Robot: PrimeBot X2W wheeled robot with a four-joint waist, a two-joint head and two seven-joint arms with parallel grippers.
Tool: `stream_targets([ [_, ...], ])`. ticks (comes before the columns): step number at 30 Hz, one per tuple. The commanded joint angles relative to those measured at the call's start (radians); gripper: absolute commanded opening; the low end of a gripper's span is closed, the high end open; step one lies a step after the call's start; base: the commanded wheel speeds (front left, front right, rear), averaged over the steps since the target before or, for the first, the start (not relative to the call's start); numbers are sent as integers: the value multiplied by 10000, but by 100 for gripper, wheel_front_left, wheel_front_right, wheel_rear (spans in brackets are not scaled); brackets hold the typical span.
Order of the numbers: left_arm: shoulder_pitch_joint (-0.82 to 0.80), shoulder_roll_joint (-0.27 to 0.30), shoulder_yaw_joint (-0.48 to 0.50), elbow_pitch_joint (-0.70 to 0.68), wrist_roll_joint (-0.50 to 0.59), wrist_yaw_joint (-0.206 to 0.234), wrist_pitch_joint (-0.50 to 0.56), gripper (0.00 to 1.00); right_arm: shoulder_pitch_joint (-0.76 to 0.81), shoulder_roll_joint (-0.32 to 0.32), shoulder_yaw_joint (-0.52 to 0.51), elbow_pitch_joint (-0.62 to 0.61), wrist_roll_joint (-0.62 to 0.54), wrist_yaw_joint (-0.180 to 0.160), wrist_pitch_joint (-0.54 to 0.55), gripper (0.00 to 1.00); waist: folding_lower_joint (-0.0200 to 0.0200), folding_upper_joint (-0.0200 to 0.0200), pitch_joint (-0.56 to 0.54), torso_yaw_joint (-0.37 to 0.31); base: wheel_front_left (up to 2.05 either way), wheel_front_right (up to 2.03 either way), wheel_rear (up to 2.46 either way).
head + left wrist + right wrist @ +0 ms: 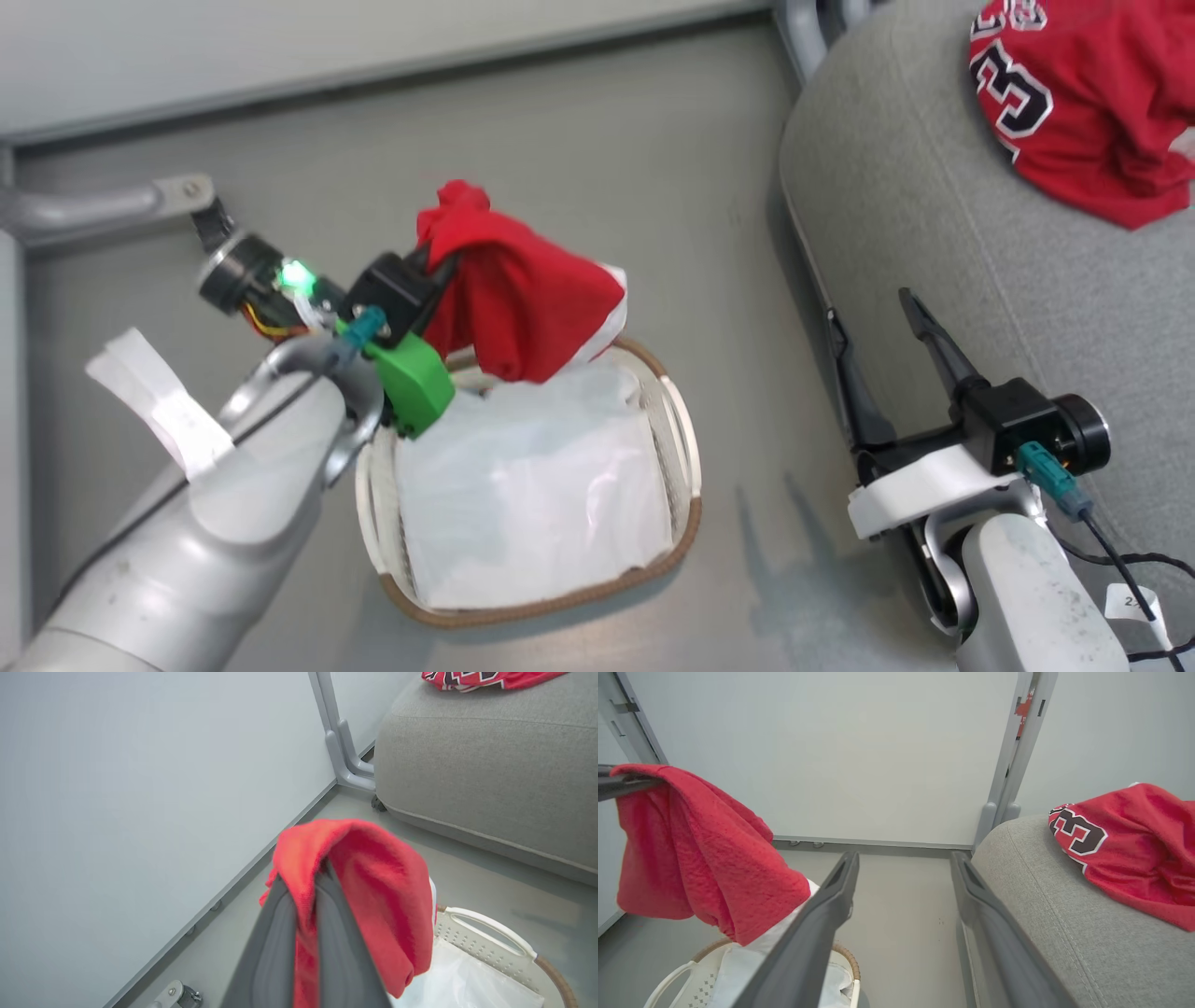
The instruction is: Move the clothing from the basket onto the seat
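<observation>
Left gripper (306, 882) was closest to the lens, jaws pinched tight on a fold of the plain red piece (523, 289). It hung straight down from the pinch, over the far end of the basket.

Biggest to smallest then: the grey sofa (934, 233) took up the robot's right side, with the "23" jersey (1092, 103) lying on top, set back from its rounded edge. The oval basket (686, 523) sat on the floor (607, 140), a bit apart from that edge. It held a white sheet (532, 485), and I couldn't see any other red in it.

Right gripper (868, 306) hovered between basket and sofa with its fingers spread wide, nothing in them, tips just beside the sofa's side.

Key bit imo: the sofa lay off to the right of the held piece, beyond the other arm, so the left arm had the longer reach across. Couldn't tell if the hem cleared the sheet.
</observation>
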State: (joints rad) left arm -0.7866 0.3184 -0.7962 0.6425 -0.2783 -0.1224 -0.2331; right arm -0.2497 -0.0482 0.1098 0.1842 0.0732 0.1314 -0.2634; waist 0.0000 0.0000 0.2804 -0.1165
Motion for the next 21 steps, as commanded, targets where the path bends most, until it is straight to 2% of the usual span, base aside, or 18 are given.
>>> stream_targets([
  [1, -212, 150, 28, -209, 8, -8, 112, 0, 245, -41, 74, 49, -34, -14, -20, 100, 0, 0, -1365, 446, 0, 0, 0],
  [7, -929, 372, 321, -1173, -226, -4, 652, 0, -5, -38, 738, 264, -24, -14, -20, 100, 0, 0, -1859, 461, 0, 0, 0],
  [21, -1506, 71, 184, -2480, -517, 67, 1737, 0, -1302, -39, 2625, 632, 1161, -12, -20, 100, 0, 0, -2232, 477, 0, 0, 0],
])
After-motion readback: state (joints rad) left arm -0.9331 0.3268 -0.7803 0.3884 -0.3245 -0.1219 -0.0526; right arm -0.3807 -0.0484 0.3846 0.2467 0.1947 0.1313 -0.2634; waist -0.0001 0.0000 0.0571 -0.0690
